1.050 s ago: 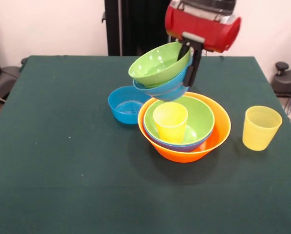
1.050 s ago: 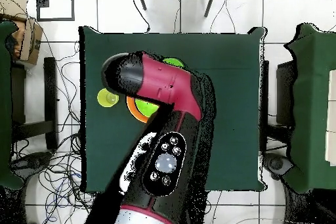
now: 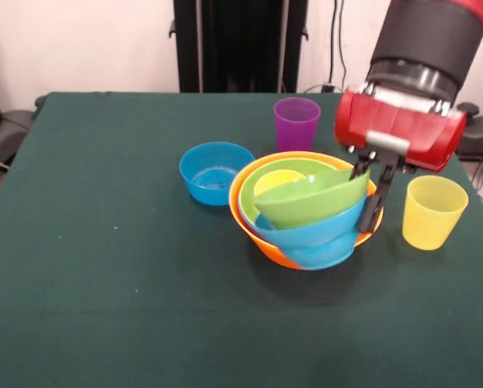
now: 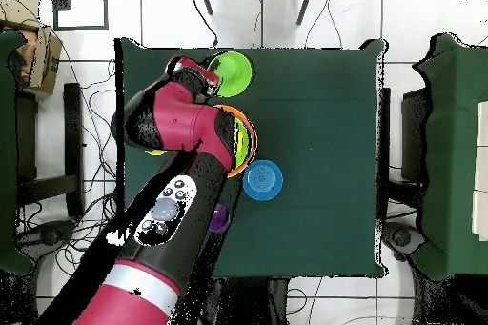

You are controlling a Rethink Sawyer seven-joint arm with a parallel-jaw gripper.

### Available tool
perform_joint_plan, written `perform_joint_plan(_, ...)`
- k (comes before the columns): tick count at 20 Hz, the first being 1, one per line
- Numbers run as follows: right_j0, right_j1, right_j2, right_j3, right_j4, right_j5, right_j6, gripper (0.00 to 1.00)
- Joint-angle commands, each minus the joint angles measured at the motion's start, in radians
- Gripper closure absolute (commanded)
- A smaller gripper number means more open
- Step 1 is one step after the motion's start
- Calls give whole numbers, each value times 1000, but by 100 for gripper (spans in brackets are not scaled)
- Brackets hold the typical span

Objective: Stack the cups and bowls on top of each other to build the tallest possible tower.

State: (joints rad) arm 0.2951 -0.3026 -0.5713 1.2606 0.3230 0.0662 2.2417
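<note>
Your end effector (image 3: pixel 369 196) is hanging in front of the tower (image 3: pixel 306 212), its black fingers (image 3: pixel 372 212) closing on the edge of the tilted green bowl (image 3: pixel 314 198). That bowl is leaning down toward the left, over a blue bowl (image 3: pixel 322 233), held in the air in front of the big orange bowl (image 3: pixel 267 241); a paler green bowl (image 3: pixel 283 168) with something yellow inside it is showing behind. The tower is sitting near the middle of the desk (image 3: pixel 103 267). A lone small blue bowl (image 3: pixel 215 172) is touching its left side, the purple cup (image 3: pixel 297 123) is standing just behind it, and the yellow cup (image 3: pixel 434 212) is standing just right of your fingers. Your arm is reaching down from the upper right, red wrist block tilted slightly. From overhead the arm (image 4: pixel 176 131) is covering most of the stack. You are seeing no readable writing.
</note>
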Motion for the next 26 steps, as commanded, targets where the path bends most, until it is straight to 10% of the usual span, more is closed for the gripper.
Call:
perform_joint_plan(1,-42,41,127,65,-39,-70,126,100)
perform_joint_plan(12,-155,-99,195,145,-138,-50,40,100)
perform_joint_plan(26,-101,-101,142,105,-81,46,95,100)
